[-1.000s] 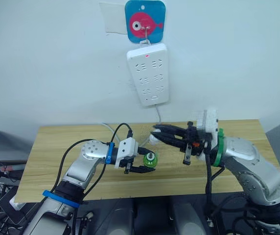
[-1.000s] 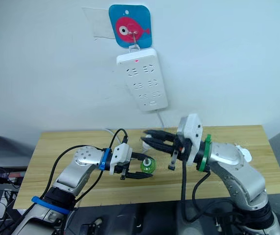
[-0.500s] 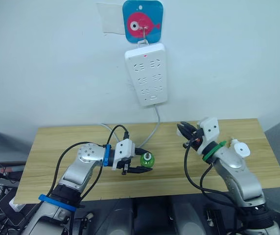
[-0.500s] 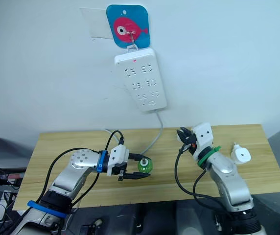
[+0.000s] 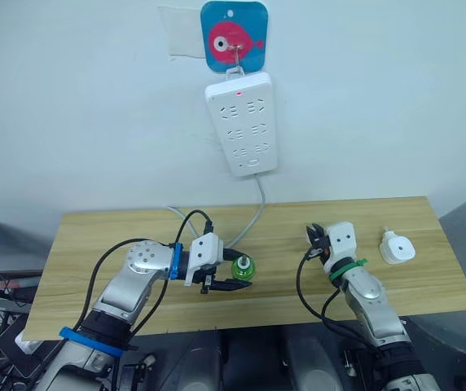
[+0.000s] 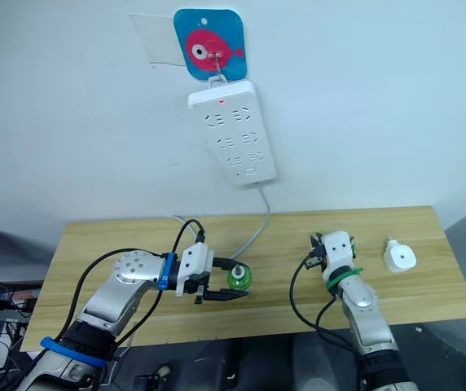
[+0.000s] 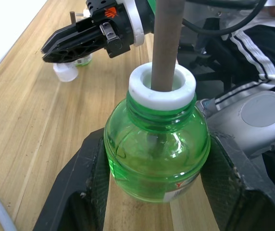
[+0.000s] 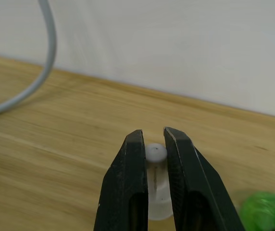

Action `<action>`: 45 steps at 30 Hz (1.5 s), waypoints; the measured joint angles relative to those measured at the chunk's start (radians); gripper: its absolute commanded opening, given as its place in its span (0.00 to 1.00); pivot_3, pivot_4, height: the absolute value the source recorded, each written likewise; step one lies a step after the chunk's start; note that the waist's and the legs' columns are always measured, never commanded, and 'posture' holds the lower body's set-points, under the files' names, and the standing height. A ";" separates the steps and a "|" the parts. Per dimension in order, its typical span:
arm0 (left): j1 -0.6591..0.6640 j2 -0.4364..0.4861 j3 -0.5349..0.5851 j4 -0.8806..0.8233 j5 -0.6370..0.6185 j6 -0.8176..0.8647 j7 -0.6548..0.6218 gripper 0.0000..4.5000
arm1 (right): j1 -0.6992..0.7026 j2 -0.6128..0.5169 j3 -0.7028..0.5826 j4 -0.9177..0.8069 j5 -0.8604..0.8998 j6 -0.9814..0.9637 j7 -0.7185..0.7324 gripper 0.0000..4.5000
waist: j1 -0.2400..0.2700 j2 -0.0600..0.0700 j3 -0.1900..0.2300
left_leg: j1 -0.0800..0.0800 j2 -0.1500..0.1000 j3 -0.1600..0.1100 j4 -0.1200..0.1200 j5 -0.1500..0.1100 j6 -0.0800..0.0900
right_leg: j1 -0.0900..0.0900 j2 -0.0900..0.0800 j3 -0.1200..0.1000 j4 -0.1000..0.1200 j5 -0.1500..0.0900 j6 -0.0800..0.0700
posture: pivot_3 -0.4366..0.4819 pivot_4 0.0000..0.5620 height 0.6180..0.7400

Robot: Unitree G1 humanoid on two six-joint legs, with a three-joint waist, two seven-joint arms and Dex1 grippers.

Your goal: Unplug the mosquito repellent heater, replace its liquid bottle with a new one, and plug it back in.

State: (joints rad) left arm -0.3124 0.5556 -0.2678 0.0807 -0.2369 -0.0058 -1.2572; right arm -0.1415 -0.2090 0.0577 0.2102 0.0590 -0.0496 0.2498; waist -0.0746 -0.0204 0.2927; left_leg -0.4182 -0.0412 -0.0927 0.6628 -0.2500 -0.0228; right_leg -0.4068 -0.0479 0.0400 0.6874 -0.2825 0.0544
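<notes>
Left claw (image 5: 235, 278) clenched on a green liquid bottle (image 5: 243, 266); the left wrist view shows both black fingers (image 7: 80, 187) pressed to the bottle's (image 7: 157, 154) sides, with a brown wick rod rising through its white collar (image 7: 162, 84). Bottle is held upright above the tabletop (image 5: 94, 244), near its middle, slightly toward the near edge.

Right claw (image 5: 314, 239) sits right of centre, its fingers (image 8: 131, 183) nearly together with a slim gap. In that gap a small white cap-like piece (image 8: 156, 153) is held between the fingers. A green object (image 8: 267, 211) sits beside it.

Mosquito repellent heater (image 5: 397, 248) lies on the tabletop at far right, unplugged, apart from the right claw and close to the right edge.

White power strip (image 5: 241, 122) hangs on the wall under a blue fish hook plate (image 5: 235, 37), red lamp lit. Its grey cable (image 5: 253, 213) drops to the far edge of the tabletop and runs toward the left claw.

Open wood lies between bottle and right claw, and along the left third of the tabletop.
</notes>
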 measured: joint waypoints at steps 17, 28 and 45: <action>0.007 0.007 0.000 -0.021 -0.001 0.004 -0.001 0.50 | -0.035 0.015 -0.027 0.108 0.002 -0.048 0.014 0.57 | 0.000 0.000 0.000 | 0.001 0.000 0.001 0.000 0.000 0.000 | 0.000 0.000 0.001 0.001 0.000 0.000 | 0.41 0.45 1.00; 0.022 0.008 0.000 -0.032 -0.004 -0.002 -0.001 0.50 | 0.071 -0.039 -0.025 -0.055 0.034 0.005 0.114 0.99 | 0.003 0.000 -0.001 | 0.000 0.000 0.001 0.000 0.000 0.000 | 0.000 0.000 0.001 0.001 0.000 0.000 | 0.41 0.46 1.00; -0.015 -0.018 0.001 0.015 -0.002 -0.022 0.007 0.50 | 0.111 -0.379 0.085 -0.705 0.433 0.469 0.580 0.99 | 0.001 -0.001 -0.002 | 0.000 0.001 -0.001 0.001 0.000 0.000 | 0.002 0.001 -0.001 0.000 0.000 0.000 | 0.38 0.49 1.00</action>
State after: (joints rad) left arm -0.3277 0.5378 -0.2671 0.0958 -0.2391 -0.0278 -1.2498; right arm -0.0303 -0.5881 0.1431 -0.4946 0.4924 0.4191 0.8298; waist -0.0737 -0.0211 0.2911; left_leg -0.4177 -0.0405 -0.0934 0.6642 -0.2500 -0.0226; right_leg -0.4049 -0.0473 0.0395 0.6874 -0.2826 0.0545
